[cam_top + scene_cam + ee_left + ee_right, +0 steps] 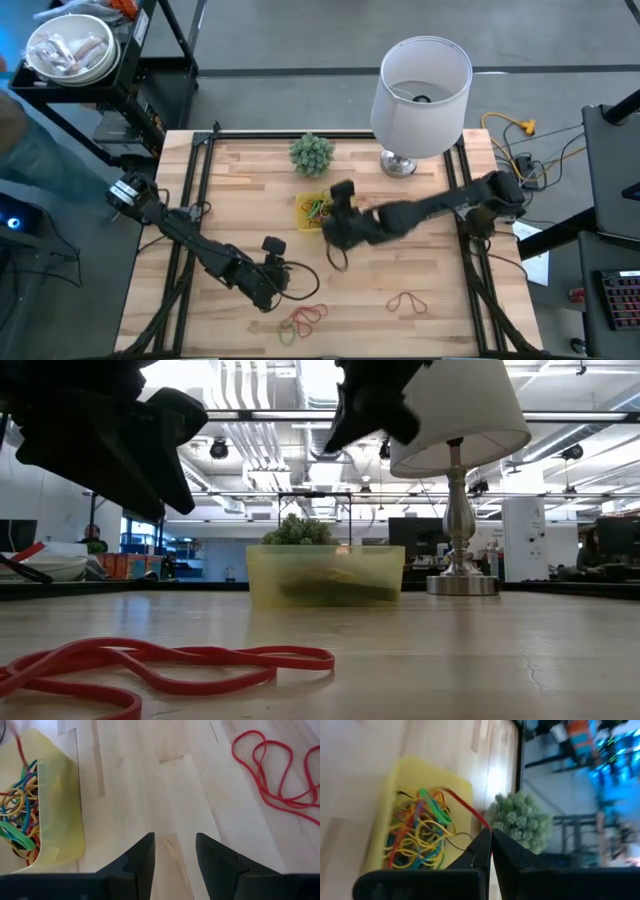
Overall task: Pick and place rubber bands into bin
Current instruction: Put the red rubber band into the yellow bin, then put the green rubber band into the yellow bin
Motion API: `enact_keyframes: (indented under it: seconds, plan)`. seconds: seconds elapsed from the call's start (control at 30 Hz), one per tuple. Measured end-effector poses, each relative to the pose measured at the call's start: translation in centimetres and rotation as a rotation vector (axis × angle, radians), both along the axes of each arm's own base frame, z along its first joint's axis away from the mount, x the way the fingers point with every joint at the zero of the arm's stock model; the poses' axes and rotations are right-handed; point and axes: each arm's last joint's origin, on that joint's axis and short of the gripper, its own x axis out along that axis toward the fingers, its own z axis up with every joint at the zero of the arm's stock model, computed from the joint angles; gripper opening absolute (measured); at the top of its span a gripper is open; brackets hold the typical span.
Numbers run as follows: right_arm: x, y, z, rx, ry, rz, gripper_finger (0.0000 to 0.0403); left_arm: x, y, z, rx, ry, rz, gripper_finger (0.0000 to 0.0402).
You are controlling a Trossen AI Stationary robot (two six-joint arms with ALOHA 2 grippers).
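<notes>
The yellow bin [314, 211] stands near the table's middle, in front of the little green plant [311, 153], with many coloured rubber bands [420, 835] inside. My right gripper [491, 836] hovers at the bin's right side [331, 222], shut on a red rubber band. My left gripper [175, 847] is open over bare wood toward the near left [280, 272], touching nothing. More loose bands lie flat on the table: a red one [405, 300] and a red-and-green cluster. My right gripper pinches a red rubber band [481, 820] between its two fingertips, above the bin. The band runs straight from the fingertips down to its other end [451, 794], which is inside the bin among the other bands.
A white-shaded lamp [420, 85] with a metal base [398, 164] stands at the far right of the table. Stacked white bowls sit on a cart beyond the far left corner. Black frame rails run along the table's left and right sides.
</notes>
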Motion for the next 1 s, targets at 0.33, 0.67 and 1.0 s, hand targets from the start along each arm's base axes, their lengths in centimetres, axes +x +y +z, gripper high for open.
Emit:
enact_keyframes:
  seconds: [0.33,0.67,1.0]
  plan:
    - [0.6,-7.2,-1.0,0.261,0.004,-0.098,0.0009,-0.1,0.1,-0.2,0.004,0.005,-0.001,0.0128]
    - [-0.1,-9.9,-2.9,0.551,0.003,-0.180,0.0034,-0.4,0.2,-0.8,0.009,0.013,-0.001,0.0128]
    - [-0.3,-9.7,-3.3,0.582,0.018,-0.202,0.0136,-0.3,0.2,-0.8,0.004,0.005,-0.001,0.0128]
